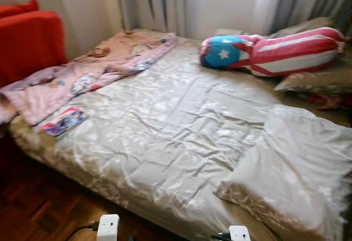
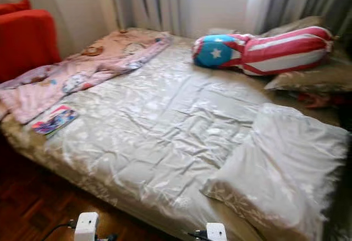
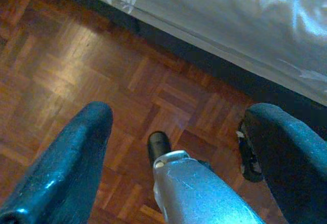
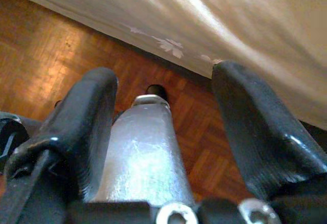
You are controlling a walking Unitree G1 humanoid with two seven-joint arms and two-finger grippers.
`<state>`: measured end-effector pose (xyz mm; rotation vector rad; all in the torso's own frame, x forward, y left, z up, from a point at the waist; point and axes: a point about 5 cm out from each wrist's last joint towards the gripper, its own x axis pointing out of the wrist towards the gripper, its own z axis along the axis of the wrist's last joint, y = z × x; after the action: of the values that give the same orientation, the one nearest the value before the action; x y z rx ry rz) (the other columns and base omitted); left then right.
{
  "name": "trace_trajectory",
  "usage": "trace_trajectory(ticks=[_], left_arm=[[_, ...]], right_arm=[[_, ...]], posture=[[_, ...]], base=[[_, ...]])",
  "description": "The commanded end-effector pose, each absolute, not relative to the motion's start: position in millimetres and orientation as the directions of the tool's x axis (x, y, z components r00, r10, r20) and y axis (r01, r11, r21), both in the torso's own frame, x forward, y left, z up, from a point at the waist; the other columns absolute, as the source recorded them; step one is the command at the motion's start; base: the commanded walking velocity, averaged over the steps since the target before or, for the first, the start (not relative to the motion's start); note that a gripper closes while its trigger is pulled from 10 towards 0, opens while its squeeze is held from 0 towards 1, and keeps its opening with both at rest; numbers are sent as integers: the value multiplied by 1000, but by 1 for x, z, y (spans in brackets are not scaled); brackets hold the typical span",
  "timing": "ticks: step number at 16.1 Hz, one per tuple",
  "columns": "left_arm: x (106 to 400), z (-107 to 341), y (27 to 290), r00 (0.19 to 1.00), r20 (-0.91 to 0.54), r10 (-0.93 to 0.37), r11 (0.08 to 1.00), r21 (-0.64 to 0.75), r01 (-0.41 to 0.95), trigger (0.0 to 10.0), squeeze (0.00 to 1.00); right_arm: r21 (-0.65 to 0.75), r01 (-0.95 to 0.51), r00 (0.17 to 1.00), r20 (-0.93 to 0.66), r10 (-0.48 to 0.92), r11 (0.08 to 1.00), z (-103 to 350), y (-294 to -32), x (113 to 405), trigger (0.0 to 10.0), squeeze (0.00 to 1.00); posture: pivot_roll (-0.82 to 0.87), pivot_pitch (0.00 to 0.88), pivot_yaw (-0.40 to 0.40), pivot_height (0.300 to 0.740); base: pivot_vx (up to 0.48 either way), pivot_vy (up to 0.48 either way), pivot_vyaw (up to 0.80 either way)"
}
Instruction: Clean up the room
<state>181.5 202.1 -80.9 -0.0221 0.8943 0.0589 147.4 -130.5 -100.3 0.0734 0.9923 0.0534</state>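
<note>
A bed with a shiny beige quilt (image 1: 170, 125) stands before me. On it lie a rumpled pink blanket (image 1: 82, 73) along the left side and a small colourful booklet (image 1: 63, 121) near the left edge. A red, white and blue star bolster (image 1: 272, 51) lies at the far right, and a white pillow (image 1: 297, 175) sits at the near right corner. My left gripper (image 3: 179, 111) hangs open over the parquet beside the bed. My right gripper (image 4: 163, 75) is open too, low by the quilt's hanging edge (image 4: 204, 24). Neither holds anything.
A red upholstered piece (image 1: 27, 43) stands left of the bed. Grey curtains (image 1: 154, 4) hang behind it. Brownish pillows (image 1: 319, 78) lie under the bolster at the far right. Parquet floor (image 3: 61, 60) runs along the bed's near side.
</note>
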Motion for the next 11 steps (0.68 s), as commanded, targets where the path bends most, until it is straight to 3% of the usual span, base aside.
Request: trace_trajectory(ticks=[1, 11], left_arm=[[178, -83, 203, 610, -791, 43, 998, 9, -58, 10000, 0], [178, -83, 203, 610, -791, 46, 997, 2, -72, 10000, 0]], right_arm=[[89, -16, 537, -840, 84, 996, -101, -129, 145, 10000, 0], [85, -18, 534, -842, 82, 996, -101, -129, 146, 10000, 0]], posture=[[-64, 0, 18, 740], [-66, 0, 15, 740]], base=[[0, -416, -656], [0, 0, -660]])
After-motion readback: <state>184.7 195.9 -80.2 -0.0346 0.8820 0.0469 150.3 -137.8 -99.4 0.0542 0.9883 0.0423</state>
